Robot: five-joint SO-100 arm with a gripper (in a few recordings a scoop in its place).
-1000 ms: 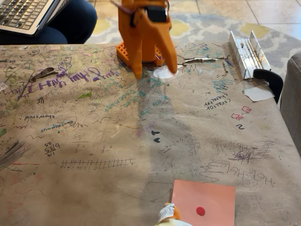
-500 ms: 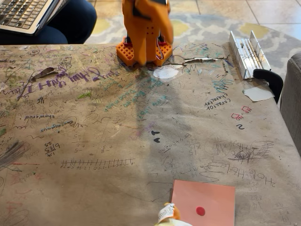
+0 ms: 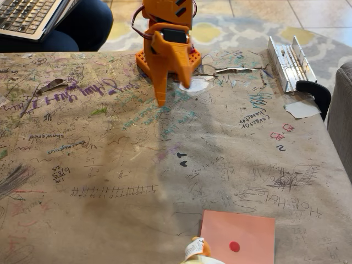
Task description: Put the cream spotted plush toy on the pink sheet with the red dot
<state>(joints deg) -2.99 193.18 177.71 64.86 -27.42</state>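
The cream spotted plush toy point(image 3: 196, 252) sits at the bottom edge of the fixed view, mostly cut off, with a white tag and an orange bit showing. It touches the left edge of the pink sheet with the red dot point(image 3: 247, 231); the red dot point(image 3: 234, 246) is uncovered. My orange gripper point(image 3: 174, 92) hangs far away at the table's back, in front of the arm's base. It points down at the tabletop and is open, with nothing between its fingers.
A white paper scrap point(image 3: 193, 85) lies just right of the gripper. A metal hinged piece point(image 3: 289, 61), a black object point(image 3: 314, 91) and another white scrap point(image 3: 301, 109) are at the back right. A laptop point(image 3: 27, 16) and a person's legs are at the back left.
The arm pulled up against its base half a second ago, then came down again. The gripper now points at the table a little left of where it was. The toy and sheet stayed put.
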